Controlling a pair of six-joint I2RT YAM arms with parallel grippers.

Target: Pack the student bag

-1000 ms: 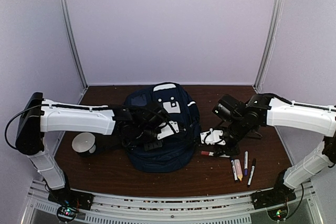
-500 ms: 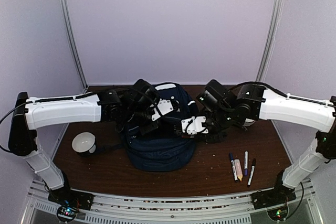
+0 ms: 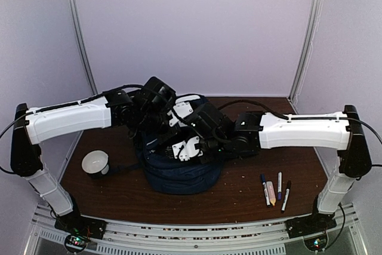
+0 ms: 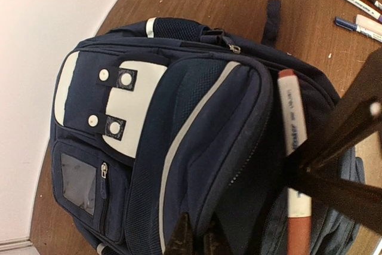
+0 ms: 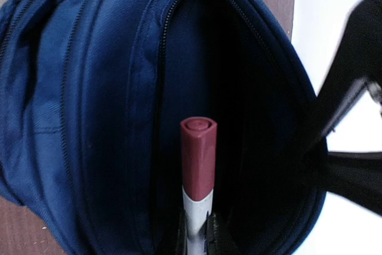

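Student bag (image 5: 89, 88) opening just below right fingers (image 5: 216, 240) with red-capped marker (image 5: 198, 159)

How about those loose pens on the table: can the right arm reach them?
Probably, but not yet: nothing blocks the loose pens, though its jaws are shut on a red-capped white marker at the open navy fabric backpack.

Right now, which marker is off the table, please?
The red-capped marker, gripped by the right claw over the student bag; the other markers lie on the table.

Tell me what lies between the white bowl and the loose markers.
The student bag lies between the white bowl and the loose markers; the top view shows it.
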